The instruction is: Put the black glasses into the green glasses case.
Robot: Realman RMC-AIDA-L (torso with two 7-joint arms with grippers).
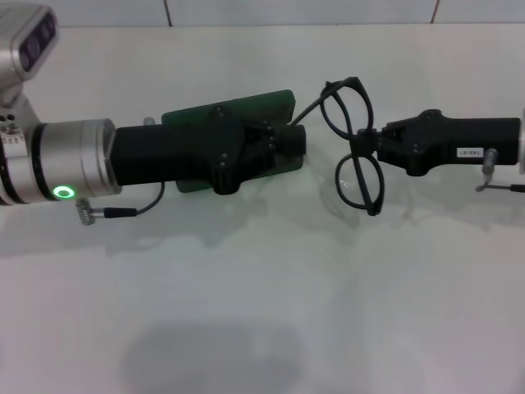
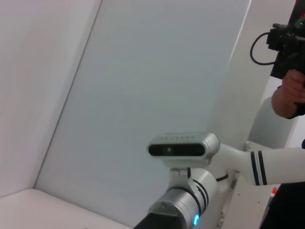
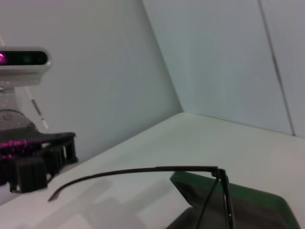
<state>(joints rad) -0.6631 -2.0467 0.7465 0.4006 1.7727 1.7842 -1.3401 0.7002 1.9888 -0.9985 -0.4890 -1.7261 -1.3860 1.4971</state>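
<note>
The green glasses case [image 1: 254,107] lies at the table's middle back, mostly covered by my left arm. My left gripper [image 1: 297,139] sits at the case's right end; its fingers are closed. The black glasses [image 1: 345,109] hang just right of the case, lenses one above the other in the head view, a thin temple arm reaching toward the case. My right gripper [image 1: 371,141] comes in from the right and is shut on the glasses at the bridge. In the right wrist view a temple arm [image 3: 143,171] stretches above the green case [image 3: 257,202].
The white table [image 1: 262,312] spreads toward me in front of both arms. A white wall [image 1: 295,10] runs along the back edge. The left wrist view shows my right arm's camera [image 2: 183,144] and a person's hand [image 2: 286,93] with a black device.
</note>
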